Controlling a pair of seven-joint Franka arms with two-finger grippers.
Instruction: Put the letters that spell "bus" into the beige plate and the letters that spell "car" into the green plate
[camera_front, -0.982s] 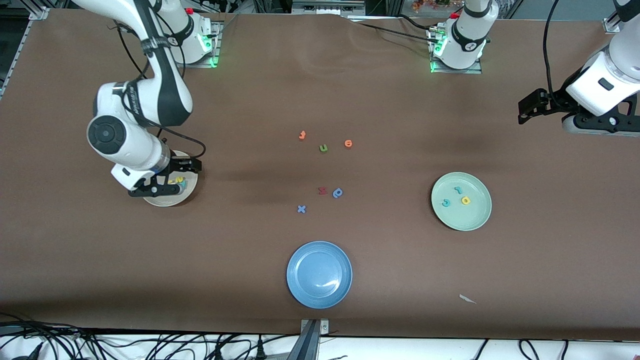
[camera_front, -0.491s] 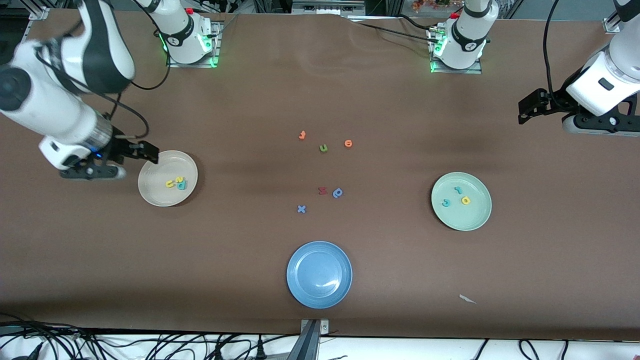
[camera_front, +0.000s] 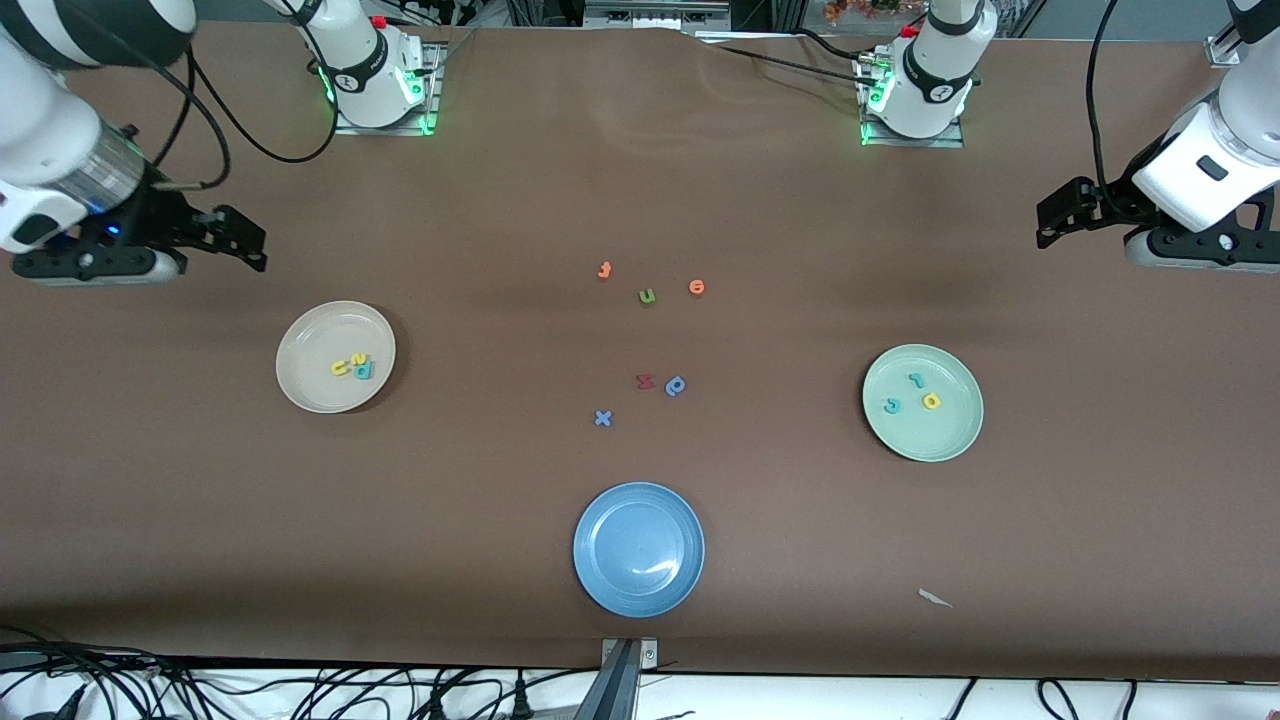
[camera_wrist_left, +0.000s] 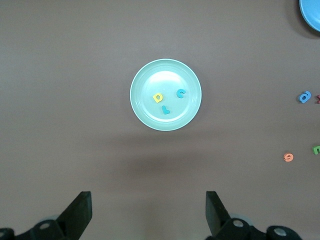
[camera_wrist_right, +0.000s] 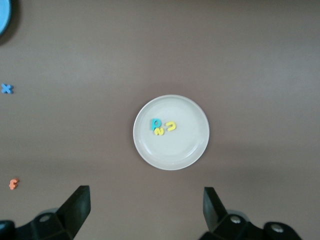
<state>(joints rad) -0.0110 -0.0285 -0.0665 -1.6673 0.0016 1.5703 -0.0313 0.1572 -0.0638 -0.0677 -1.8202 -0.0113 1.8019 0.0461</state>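
Observation:
The beige plate holds a teal "b", a yellow "s" and a yellow "u". The right wrist view shows the same plate with the three letters clustered in it. In the green plate lie a teal "c", a yellow "a" and a thin teal "r". My right gripper hangs open and empty, high over bare table beside the beige plate. My left gripper waits open and empty over the table at the left arm's end.
A blue plate sits near the front camera's edge. Loose letters lie mid-table: an orange one, a green "u", an orange "o", a red one, a blue "p", a blue "x". A paper scrap lies nearby.
My right gripper has lifted off the beige plate and drawn back toward the right arm's end of the table. The letters stay in the plate. The left arm has not moved.

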